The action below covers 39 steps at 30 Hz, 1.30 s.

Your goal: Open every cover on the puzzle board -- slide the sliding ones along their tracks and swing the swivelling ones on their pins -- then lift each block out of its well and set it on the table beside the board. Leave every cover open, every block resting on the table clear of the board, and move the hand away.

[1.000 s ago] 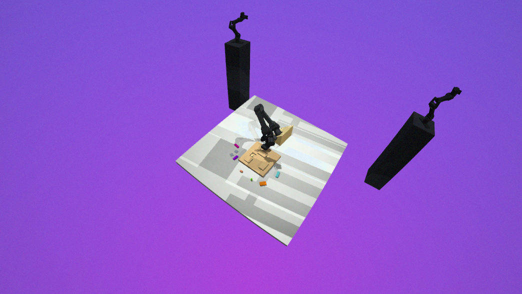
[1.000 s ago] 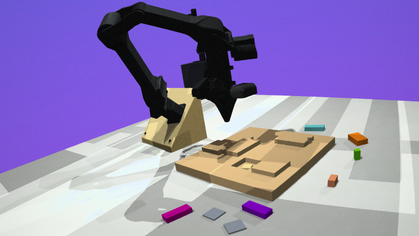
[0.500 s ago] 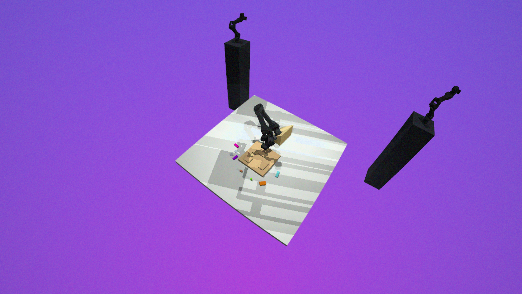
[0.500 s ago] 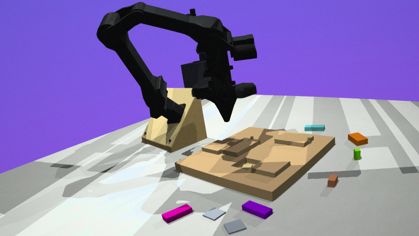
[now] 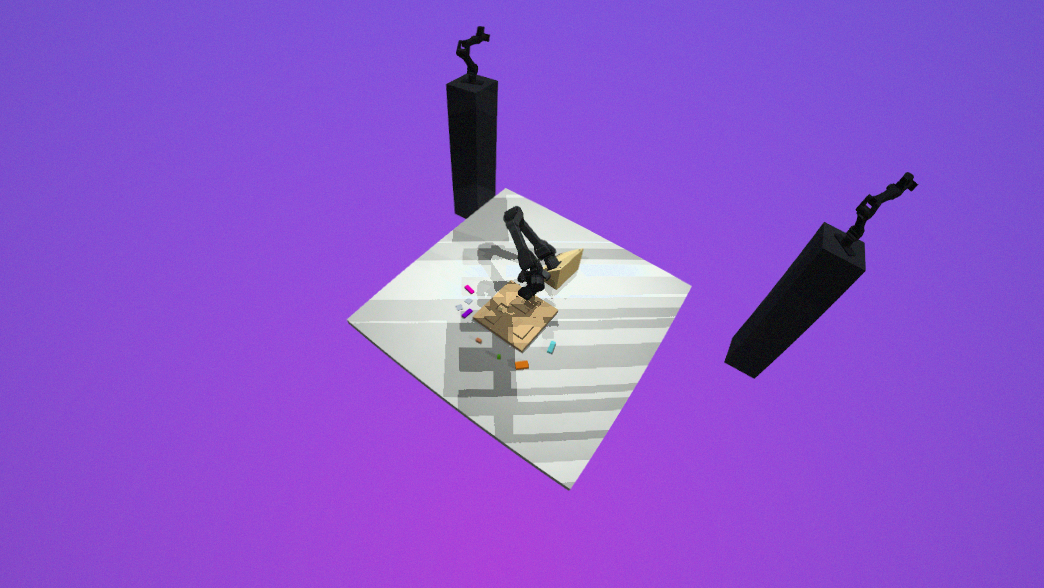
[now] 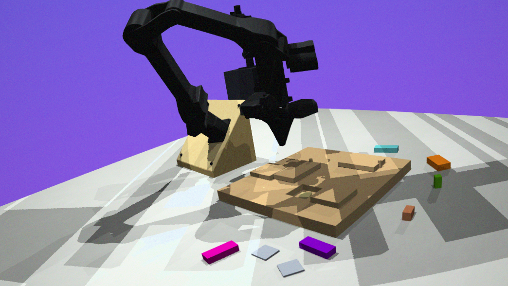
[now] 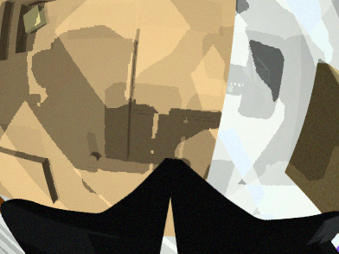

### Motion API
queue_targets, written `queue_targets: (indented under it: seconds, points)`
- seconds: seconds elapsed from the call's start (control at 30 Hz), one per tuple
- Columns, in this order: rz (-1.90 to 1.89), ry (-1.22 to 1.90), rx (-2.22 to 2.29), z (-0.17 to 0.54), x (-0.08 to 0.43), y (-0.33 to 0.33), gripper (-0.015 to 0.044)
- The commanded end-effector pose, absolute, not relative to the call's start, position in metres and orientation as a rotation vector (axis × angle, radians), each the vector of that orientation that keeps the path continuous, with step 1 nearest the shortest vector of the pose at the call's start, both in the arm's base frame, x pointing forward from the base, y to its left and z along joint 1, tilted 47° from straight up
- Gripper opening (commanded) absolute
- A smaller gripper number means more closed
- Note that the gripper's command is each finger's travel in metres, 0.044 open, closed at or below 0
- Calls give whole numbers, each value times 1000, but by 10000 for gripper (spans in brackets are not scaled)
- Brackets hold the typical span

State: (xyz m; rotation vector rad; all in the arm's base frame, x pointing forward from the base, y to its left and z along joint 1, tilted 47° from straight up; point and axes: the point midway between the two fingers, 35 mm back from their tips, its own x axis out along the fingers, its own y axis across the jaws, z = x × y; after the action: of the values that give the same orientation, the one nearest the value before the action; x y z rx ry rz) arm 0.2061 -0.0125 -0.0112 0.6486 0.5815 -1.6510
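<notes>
"Why is the gripper (image 5: 525,294) (image 6: 281,143) (image 7: 172,165) closed?"

"It's holding nothing. With its tips together above the exterior view's eleven o'clock side of the board (image 5: 536,332) (image 6: 248,193) (image 7: 86,17), it makes a narrow prod, likely meant for pushing a cover."

"And the pale block (image 6: 304,195) (image 7: 35,19)?"

"Down in its well, just below the board's middle. The cover (image 5: 494,319) (image 6: 334,196) (image 7: 5,32) sits beside that well, about four o'clock, leaving the way in from above."

"Then why not fetch the block?"

"Perhaps another cover needs opening first; I can't tell which others hide wells. Opening the fingers should come before any lift."

"What about the coloured pieces?"

"The teal block (image 5: 551,346) (image 6: 386,149) lies at two o'clock, the green block (image 5: 498,356) (image 6: 437,181) stands at three, and the magenta block (image 5: 469,289) (image 6: 220,251) lies at eight. All rest on the desk (image 5: 606,350) (image 6: 149,248) (image 7: 242,142), apart from the board, as finished blocks should."
</notes>
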Motion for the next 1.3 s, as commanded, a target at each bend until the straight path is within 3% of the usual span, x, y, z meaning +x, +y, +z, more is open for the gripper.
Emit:
queue_targets:
  seconds: [0.0, 1.27]
  points:
    - [-1648, 584, 642, -14, 206, -16, 0]
    - [-1649, 581, 640, -40, 200, -42, 0]
